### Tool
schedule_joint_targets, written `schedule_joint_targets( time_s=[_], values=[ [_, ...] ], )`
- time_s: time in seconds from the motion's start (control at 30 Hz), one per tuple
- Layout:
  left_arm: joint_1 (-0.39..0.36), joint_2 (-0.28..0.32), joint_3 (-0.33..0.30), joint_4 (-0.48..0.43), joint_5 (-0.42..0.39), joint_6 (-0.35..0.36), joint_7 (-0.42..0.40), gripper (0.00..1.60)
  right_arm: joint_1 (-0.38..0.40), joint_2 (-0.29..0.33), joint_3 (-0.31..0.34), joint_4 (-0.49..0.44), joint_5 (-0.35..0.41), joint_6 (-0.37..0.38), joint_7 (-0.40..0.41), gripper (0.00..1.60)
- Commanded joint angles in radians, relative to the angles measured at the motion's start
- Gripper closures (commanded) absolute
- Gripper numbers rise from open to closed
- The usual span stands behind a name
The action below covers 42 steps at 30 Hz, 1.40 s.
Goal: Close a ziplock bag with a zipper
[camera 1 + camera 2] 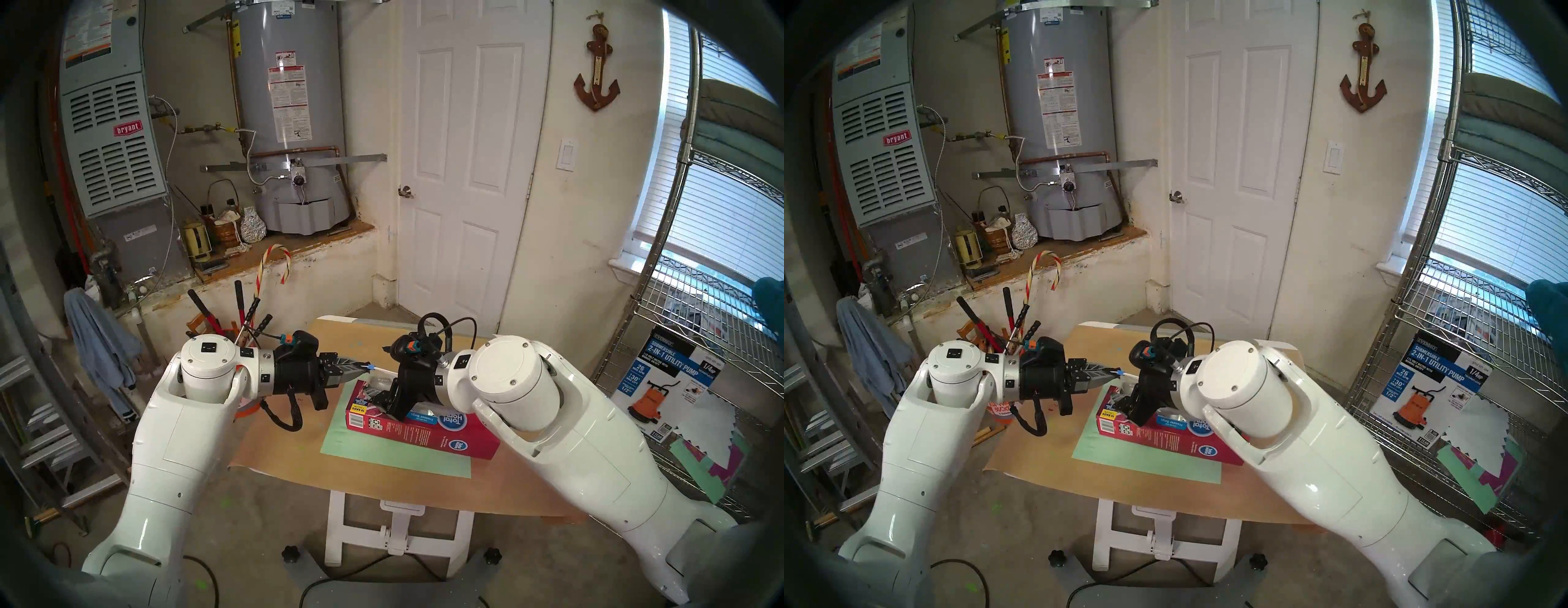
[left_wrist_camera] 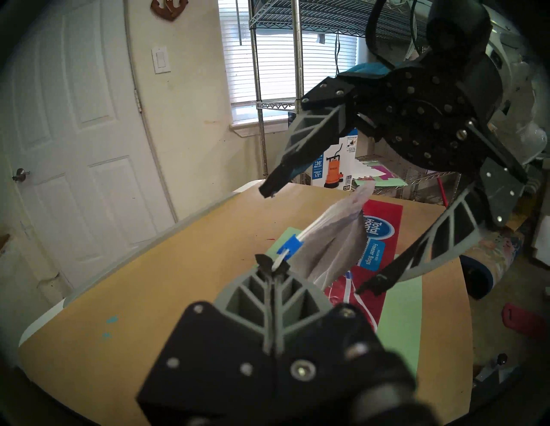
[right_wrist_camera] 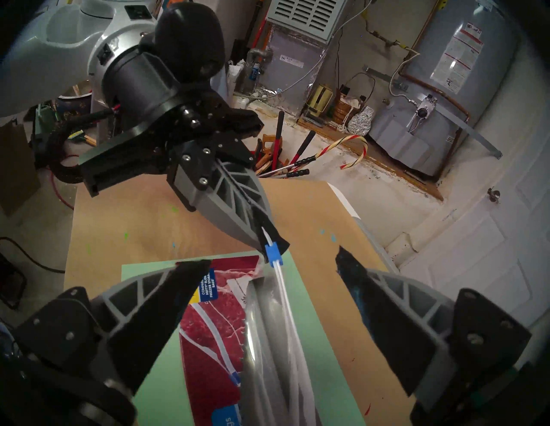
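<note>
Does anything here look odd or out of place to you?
Mostly the ziplock bag: it isn't lying flat but hangs crumpled in the air over the red box, pinched by one end of its zip strip in the left gripper, the blue zipper right at the fingertips. The table's brown paper also has small paint flecks.

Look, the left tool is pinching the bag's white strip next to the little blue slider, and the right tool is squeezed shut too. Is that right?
Not quite. The right tool is wide open, its two fingers spread on either side of the bag without touching it, as the right wrist view shows. The rest holds: the left tool is shut on the white strip next to the blue slider.
</note>
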Motion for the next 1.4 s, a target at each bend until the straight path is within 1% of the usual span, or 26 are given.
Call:
schedule_joint_targets(
  time_s=[0.0, 0.07, 0.13, 0.17, 0.23, 0.3, 0.37, 0.4, 0.47, 0.53, 0.63, 0.67, 0.73, 0.77, 1.17, 1.37],
  values=[
    [-0.003, 0.0, -0.01, -0.028, -0.005, 0.001, 0.002, 1.6, 0.035, -0.033, 0.003, -0.013, 0.012, 0.01, 0.01, 0.0],
    [-0.003, -0.001, -0.01, -0.027, -0.004, 0.002, 0.001, 1.6, 0.036, -0.035, 0.002, -0.012, 0.013, 0.013, 0.011, 0.01],
    [-0.004, -0.001, -0.011, -0.025, -0.003, 0.003, 0.001, 1.6, 0.037, -0.036, 0.002, -0.011, 0.014, 0.02, 0.013, 0.08],
    [-0.005, -0.002, -0.011, -0.025, -0.003, 0.003, 0.001, 1.6, 0.038, -0.036, 0.001, -0.011, 0.014, 0.022, 0.014, 0.08],
    [-0.006, -0.002, -0.011, -0.023, -0.002, 0.003, 0.0, 1.6, 0.044, -0.046, 0.003, -0.009, 0.019, 0.067, 0.017, 0.14],
    [-0.008, -0.003, -0.011, -0.021, -0.001, 0.004, -0.001, 1.6, 0.048, -0.046, 0.001, -0.006, 0.016, 0.059, 0.018, 0.11],
    [-0.01, -0.003, -0.012, -0.019, 0.0, 0.003, -0.001, 1.6, 0.053, -0.05, 0.003, -0.001, 0.021, 0.074, 0.022, 0.17],
    [-0.011, -0.003, -0.012, -0.018, 0.001, 0.003, -0.002, 1.6, 0.056, -0.049, 0.001, 0.0, 0.019, 0.069, 0.024, 0.23],
    [-0.012, -0.003, -0.012, -0.016, 0.001, 0.001, -0.003, 1.6, 0.057, -0.049, -0.001, 0.0, 0.017, 0.072, 0.025, 0.23],
    [-0.014, -0.003, -0.012, -0.013, 0.002, -0.001, -0.004, 1.6, 0.055, -0.047, -0.004, -0.001, 0.015, 0.07, 0.025, 0.33],
    [-0.015, -0.004, -0.013, -0.011, 0.002, -0.002, -0.006, 1.6, 0.051, -0.047, -0.006, -0.002, 0.016, 0.068, 0.027, 0.41],
    [-0.015, -0.004, -0.013, -0.01, 0.002, -0.002, -0.006, 1.6, 0.051, -0.048, -0.007, -0.002, 0.016, 0.068, 0.027, 0.48],
    [-0.015, -0.005, -0.014, -0.009, 0.003, -0.002, -0.007, 1.6, 0.051, -0.048, -0.008, -0.002, 0.016, 0.068, 0.028, 0.53],
    [-0.015, -0.005, -0.014, -0.009, 0.003, -0.002, -0.007, 1.6, 0.05, -0.05, -0.009, -0.002, 0.017, 0.07, 0.027, 0.58],
    [-0.016, -0.004, -0.017, -0.007, 0.002, -0.004, -0.017, 1.6, 0.041, -0.046, -0.023, -0.009, 0.01, 0.062, 0.019, 0.65],
    [-0.012, -0.004, -0.021, -0.015, 0.003, 0.001, -0.019, 1.6, 0.037, -0.049, -0.03, -0.004, 0.0, 0.052, 0.007, 0.61]
  ],
)
